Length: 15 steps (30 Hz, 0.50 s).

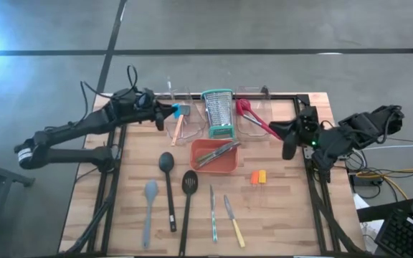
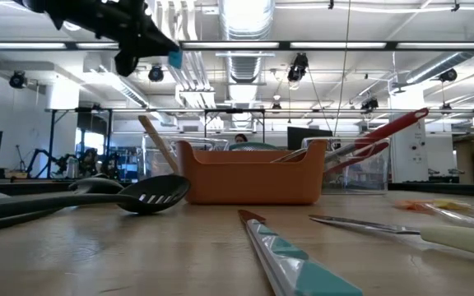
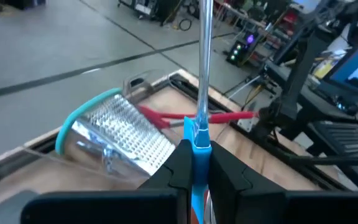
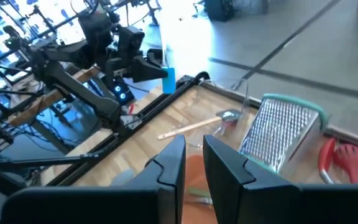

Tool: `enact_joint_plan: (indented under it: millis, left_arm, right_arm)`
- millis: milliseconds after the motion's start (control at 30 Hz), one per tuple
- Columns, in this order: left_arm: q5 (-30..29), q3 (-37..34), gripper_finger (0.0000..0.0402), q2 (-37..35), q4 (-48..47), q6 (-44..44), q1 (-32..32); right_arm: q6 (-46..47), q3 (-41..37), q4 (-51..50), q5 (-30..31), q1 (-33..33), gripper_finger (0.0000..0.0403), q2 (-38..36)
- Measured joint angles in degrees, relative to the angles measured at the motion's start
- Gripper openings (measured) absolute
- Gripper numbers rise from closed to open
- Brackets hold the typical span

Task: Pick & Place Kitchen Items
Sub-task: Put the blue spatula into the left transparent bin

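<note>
The left gripper point(image 1: 166, 111), jaws clamped on a blue-handled tool point(image 1: 179, 111), hovers over the far-left clear bin point(image 1: 171, 131); lower it inside before releasing. Right gripper point(image 1: 289, 150) waits, jaws nearly closed.

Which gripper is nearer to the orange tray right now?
The right gripper is nearer, nearly closed just off the orange tray, toward the table's right edge. The left gripper, shut on a blue-handled tool, sits farther back over the clear bins.
</note>
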Motion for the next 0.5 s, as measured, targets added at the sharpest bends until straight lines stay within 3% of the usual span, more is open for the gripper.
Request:
enact_joint_plan:
  millis: [367, 500]
  left_arm:
    - [0.4, 1.4, 0.0028, 10.2, 3.1, -2.5, 0.9]
    - [2.7, 3.2, 0.0028, 13.8, 7.9, 0.9, -0.8]
  right_arm:
    - [1.0, 0.0, 2.2, -2.5, -2.7, 0.0052, 3.3]
    - [-2.1, 0.0, 7.3, -3.7, -4.5, 0.0052, 5.2]
